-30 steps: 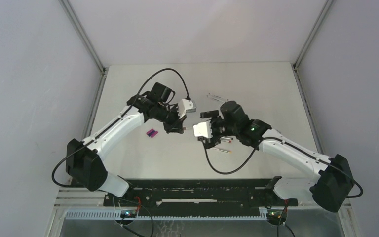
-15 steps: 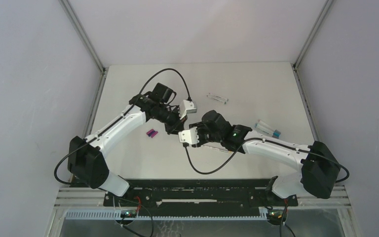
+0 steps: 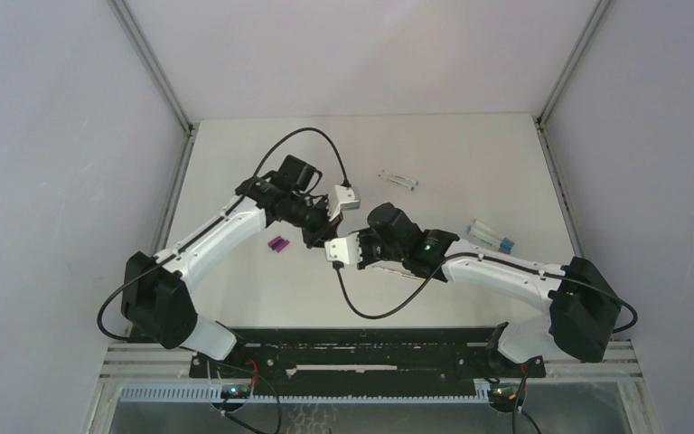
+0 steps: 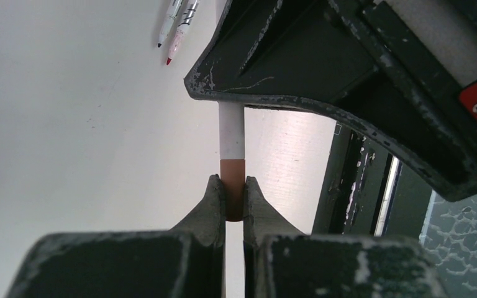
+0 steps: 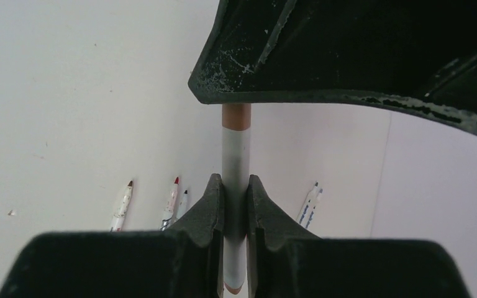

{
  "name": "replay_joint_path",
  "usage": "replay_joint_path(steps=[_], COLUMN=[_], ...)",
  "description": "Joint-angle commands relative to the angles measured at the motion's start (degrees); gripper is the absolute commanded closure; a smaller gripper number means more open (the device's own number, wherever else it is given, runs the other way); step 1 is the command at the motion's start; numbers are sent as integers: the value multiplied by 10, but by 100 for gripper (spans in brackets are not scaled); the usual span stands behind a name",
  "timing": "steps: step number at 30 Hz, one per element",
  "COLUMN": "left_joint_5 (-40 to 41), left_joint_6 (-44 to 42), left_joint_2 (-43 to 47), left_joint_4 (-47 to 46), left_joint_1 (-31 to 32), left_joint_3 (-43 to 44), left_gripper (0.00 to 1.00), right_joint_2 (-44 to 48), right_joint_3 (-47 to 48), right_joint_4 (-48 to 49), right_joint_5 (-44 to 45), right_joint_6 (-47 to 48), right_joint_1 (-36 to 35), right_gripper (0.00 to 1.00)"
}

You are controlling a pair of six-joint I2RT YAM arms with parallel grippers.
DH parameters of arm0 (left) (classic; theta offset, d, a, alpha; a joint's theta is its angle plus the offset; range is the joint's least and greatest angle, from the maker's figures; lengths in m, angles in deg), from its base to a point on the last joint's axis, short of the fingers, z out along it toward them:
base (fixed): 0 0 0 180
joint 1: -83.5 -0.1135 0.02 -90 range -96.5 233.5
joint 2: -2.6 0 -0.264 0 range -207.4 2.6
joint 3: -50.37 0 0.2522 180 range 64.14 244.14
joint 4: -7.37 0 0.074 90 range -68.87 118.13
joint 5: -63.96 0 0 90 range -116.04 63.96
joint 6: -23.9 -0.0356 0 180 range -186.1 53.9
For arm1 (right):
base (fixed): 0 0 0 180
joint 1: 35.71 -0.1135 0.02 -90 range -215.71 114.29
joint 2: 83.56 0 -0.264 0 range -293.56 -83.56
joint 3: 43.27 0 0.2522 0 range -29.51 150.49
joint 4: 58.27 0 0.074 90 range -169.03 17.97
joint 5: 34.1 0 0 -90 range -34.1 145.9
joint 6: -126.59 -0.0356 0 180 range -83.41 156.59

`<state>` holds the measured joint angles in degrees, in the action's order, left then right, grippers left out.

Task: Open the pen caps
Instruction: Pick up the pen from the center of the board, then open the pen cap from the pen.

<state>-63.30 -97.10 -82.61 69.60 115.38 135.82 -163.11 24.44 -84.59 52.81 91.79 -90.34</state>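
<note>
One pen is held between both grippers above the table. In the left wrist view my left gripper [image 4: 235,182] is shut on its orange-brown pen cap [image 4: 234,170], and the white barrel [image 4: 231,131] runs up under the right gripper's body [image 4: 348,74]. The right wrist view shows my right gripper [image 5: 236,182] shut on that barrel [image 5: 236,149], the cap [image 5: 236,115] disappearing under the left gripper's body [image 5: 348,49]. From above, the left gripper [image 3: 319,233] and right gripper [image 3: 332,242] meet tip to tip. Three loose caps [image 3: 277,244], one purple and two magenta, lie just left of them.
Two uncapped pens [image 3: 398,178] lie at the back of the table. More pens [image 3: 491,235] lie to the right. Further uncapped pens [image 5: 171,202] and a blue-tipped pair [image 5: 308,203] lie below the right gripper.
The right arm has swung left to the left gripper and its jaws have closed on the pen's barrel. The left arm has barely moved, still gripping the cap.
</note>
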Motion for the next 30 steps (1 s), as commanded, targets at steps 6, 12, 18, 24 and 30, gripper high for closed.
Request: replay_joint_path(steps=[6, 12, 18, 24, 30], left_joint_5=[53, 58, 18, -12, -21], left_joint_6=[-7, -6, -9, -13, -14], left_joint_2=[73, 59, 47, 34, 28], left_joint_4=[-64, -51, -31, -14, -9], left_joint_1=[17, 32, 16, -3, -12], left_joint_3=[-50, -40, -27, -21, -18], left_gripper=[100, 100, 100, 100, 100], right_joint_2=[12, 13, 26, 29, 32], right_joint_3=[9, 8, -23, -24, -41], right_joint_4=[-35, -21, 33, 41, 40], right_joint_5=[-44, -15, 22, 39, 54], right_joint_6=[3, 6, 27, 30, 63], right_joint_1=[35, 36, 32, 25, 19], right_gripper=[100, 100, 100, 100, 100])
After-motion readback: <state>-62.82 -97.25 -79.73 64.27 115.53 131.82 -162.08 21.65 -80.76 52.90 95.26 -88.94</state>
